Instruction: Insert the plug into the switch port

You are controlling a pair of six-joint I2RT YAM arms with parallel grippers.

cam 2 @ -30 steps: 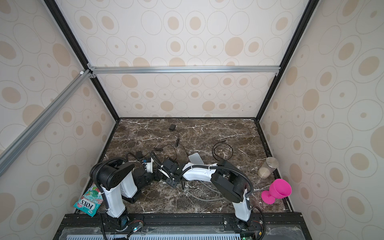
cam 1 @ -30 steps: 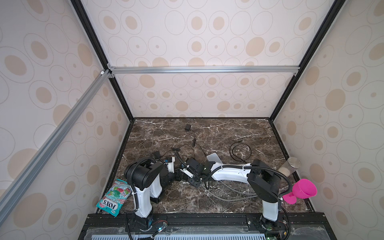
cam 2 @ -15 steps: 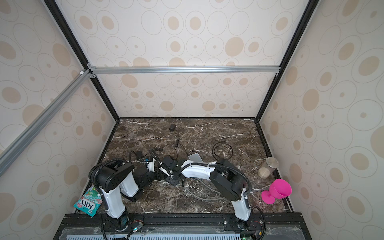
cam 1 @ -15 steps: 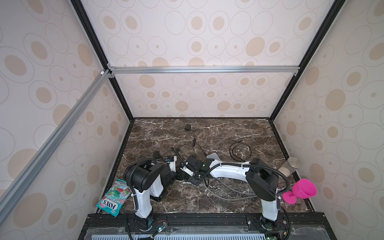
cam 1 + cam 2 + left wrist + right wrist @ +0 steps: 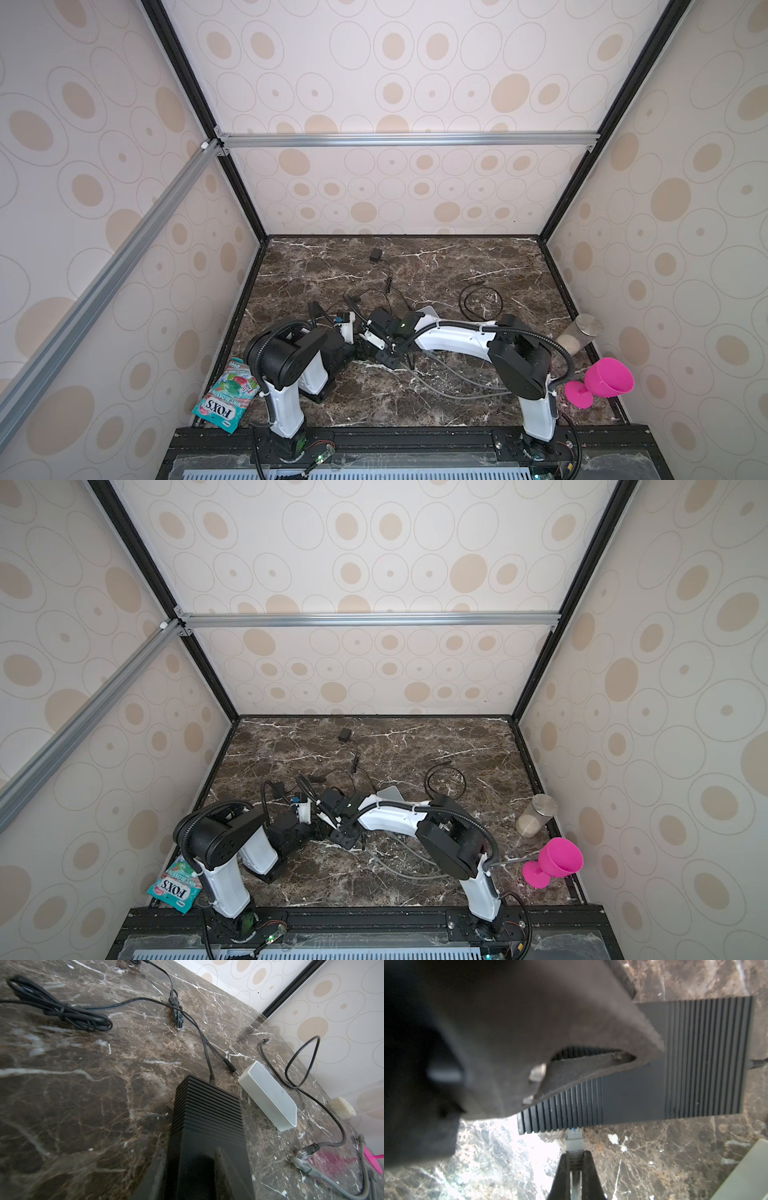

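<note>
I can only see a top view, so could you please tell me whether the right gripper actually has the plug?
Observer: Yes. In the right wrist view the right gripper is shut on the grey plug, with the plug's tip at the edge of the switch. I cannot tell whether it is seated.
Operator: Thank you. Is anything holding the switch?
Observer: Yes. In the left wrist view the left gripper is closed on its near end.
</note>
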